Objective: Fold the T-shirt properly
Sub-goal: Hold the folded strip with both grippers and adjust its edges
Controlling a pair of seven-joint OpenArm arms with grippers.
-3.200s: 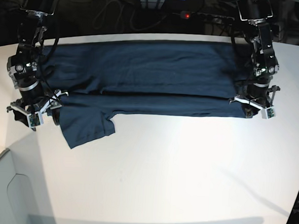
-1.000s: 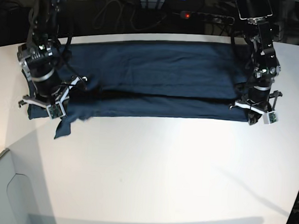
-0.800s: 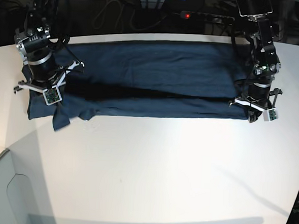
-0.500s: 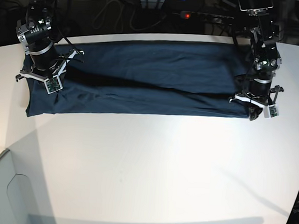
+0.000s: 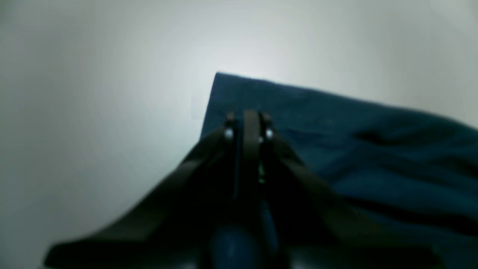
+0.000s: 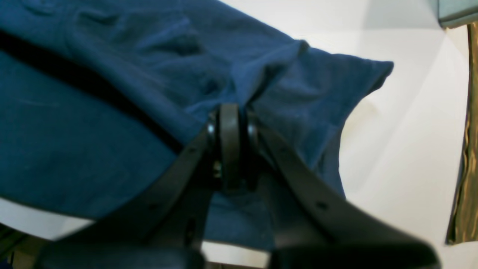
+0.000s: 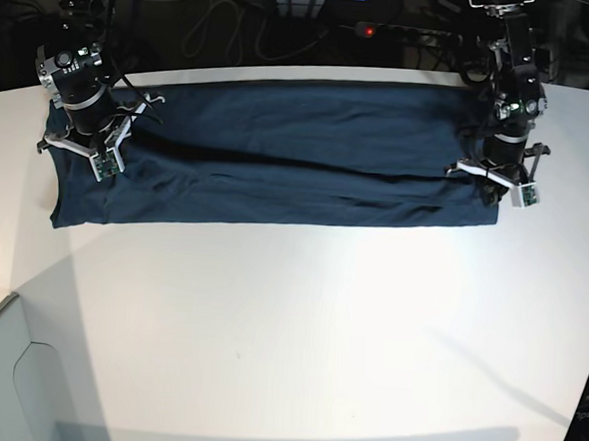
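One lengthwise fold, by the look of it, is in place: the T-shirt [image 7: 278, 165] lies as a long, narrow band across the far half of the white counter [image 7: 297, 341], its near edge fairly straight and no sleeve sticking out in the base view; a dark crease runs along the middle of the band, where one layer seems to lie over another. The right end effector [image 6: 228, 112] has its tips pressed together on a gathered ridge of the cloth near one end of the band, the fabric puckering up into the pinch; the left end effector [image 5: 247, 123] sits at the other end, just inside a corner of the cloth, tips drawn together, yet that view is too blurred to tell whether cloth is caught between them or they merely rest on it. I judge the task to be roughly at its midpoint: the sleeves and sides look tucked in; what is left is letting go, smoothing the wrinkles, and folding the band across its length, end toward end, into a compact rectangle.
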